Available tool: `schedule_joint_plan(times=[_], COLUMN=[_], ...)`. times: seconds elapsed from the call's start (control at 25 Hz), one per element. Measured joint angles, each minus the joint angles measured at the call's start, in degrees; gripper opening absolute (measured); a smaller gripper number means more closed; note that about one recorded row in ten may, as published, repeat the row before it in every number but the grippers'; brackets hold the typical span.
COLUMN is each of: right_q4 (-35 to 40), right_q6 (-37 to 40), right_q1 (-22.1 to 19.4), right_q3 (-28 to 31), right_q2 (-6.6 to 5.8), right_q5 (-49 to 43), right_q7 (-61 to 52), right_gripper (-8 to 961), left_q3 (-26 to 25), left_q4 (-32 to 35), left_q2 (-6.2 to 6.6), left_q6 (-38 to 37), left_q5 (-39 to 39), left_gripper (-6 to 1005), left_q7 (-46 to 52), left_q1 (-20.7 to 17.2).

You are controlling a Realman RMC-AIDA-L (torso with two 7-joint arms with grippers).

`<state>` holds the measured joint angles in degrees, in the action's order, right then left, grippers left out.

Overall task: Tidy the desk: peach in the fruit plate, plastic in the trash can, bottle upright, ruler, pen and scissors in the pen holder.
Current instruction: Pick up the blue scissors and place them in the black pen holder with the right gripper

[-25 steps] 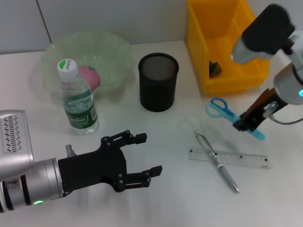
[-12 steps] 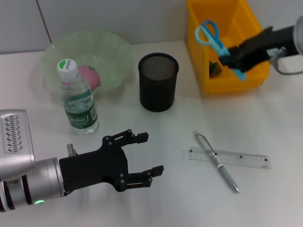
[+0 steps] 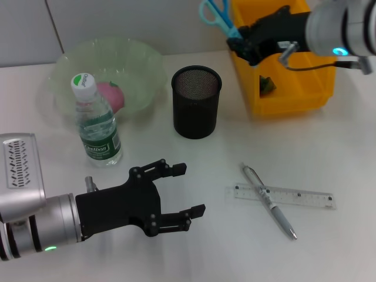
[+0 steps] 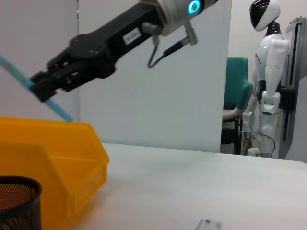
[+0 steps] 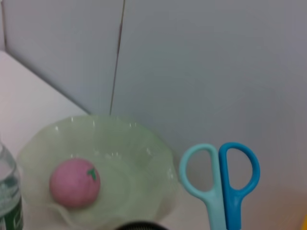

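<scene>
Since a second ago the right gripper (image 3: 239,42) has carried the scissors (image 3: 215,15) off the table to above and behind the holder (image 3: 196,101), pinching the blades, handles up and leftward. Peach (image 3: 110,95) lies in the plate (image 3: 141,64), bottle (image 3: 96,120) upright. Pen (image 3: 269,201) and ruler (image 3: 284,195) remain, crossed, right of the holder. Left gripper (image 3: 179,191) idles, fingers spread.
</scene>
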<state>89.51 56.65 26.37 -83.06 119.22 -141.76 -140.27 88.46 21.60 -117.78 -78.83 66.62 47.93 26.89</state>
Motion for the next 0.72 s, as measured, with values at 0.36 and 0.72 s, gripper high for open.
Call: schedule_joint_plan(times=[0.36, 0.72], right_q4=[-8.8, -19.0], right_q6=[-16.4, -32.4], right_q1=[0.7, 1.1], right_q3=[-8.8, -18.0], right_q2=[0.04, 0.04], right_q5=[1.6, 9.1], right_q7=[0.1, 5.8], right_gripper=[213, 212], left_q3=[0.2, 0.1], left_q4=[0.0, -0.2], left_q2=[-0.05, -0.08], left_q6=[0.4, 0.4], left_q5=[0.0, 0.1], left_gripper=[849, 849], left_q7=[0.1, -0.2], left_q1=[0.3, 0.3])
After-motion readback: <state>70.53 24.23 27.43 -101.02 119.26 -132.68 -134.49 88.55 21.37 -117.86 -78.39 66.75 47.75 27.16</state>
